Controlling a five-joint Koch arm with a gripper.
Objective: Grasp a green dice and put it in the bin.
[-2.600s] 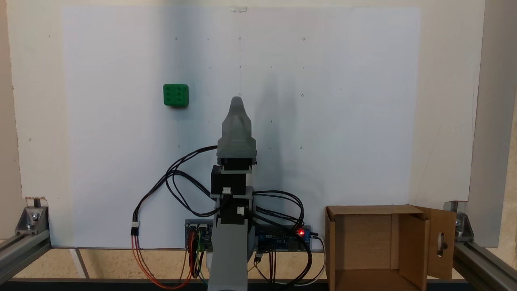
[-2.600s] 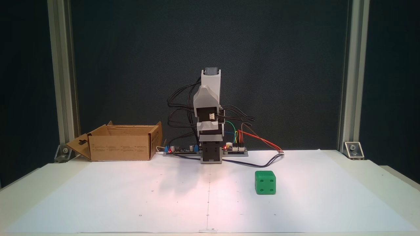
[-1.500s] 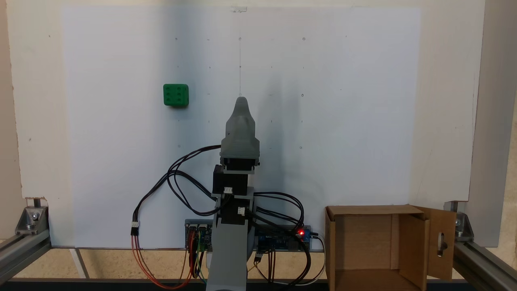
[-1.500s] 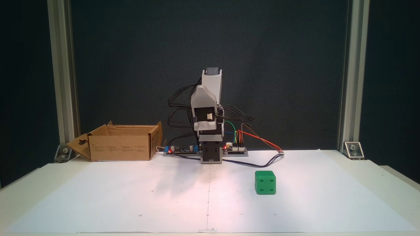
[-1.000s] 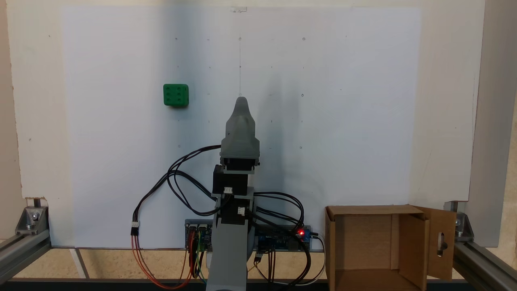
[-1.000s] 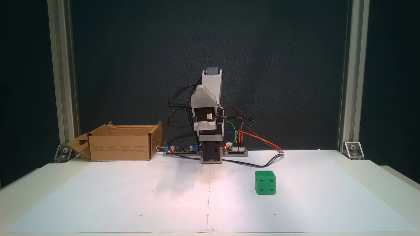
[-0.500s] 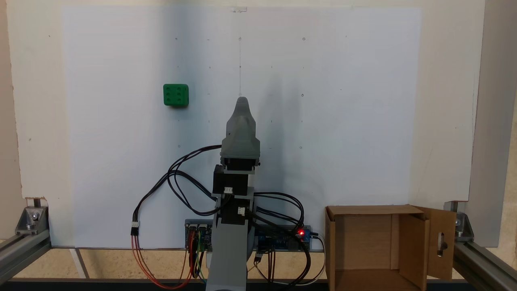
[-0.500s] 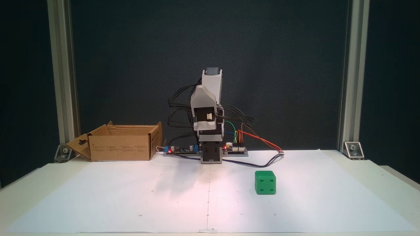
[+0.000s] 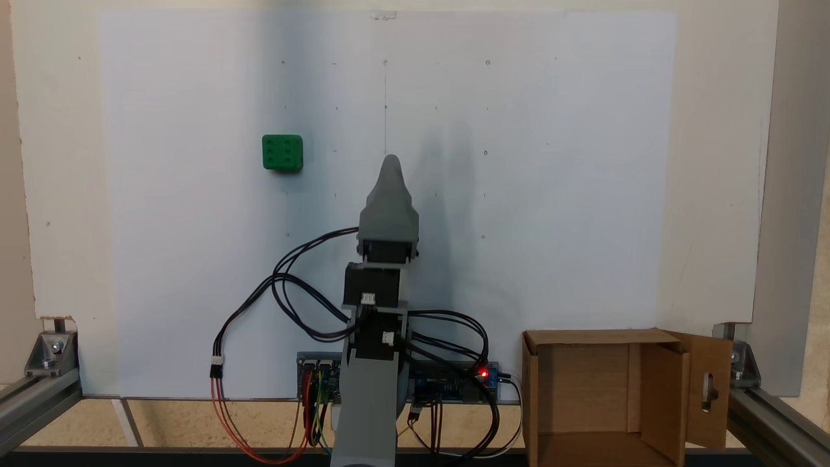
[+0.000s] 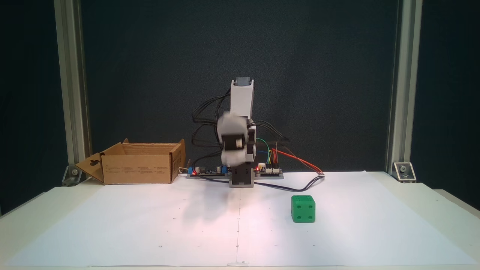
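Robot arm (image 9: 369,389): light grey printed shells joined by black servo blocks, two bearing small white connectors. The gripper (image 9: 391,162) tapers to a rounded grey tip; in a fixed view (image 10: 233,144) its outline is blurred. Black cables (image 9: 292,292) loop out from the joints. Red, orange, yellow and green wires (image 9: 311,421) run to blue circuit boards (image 9: 447,383) at the base, where a red LED (image 9: 483,373) glows.

Green dice (image 9: 283,152) (six up) flat on white paper, well apart from open cardboard bin (image 9: 609,395).
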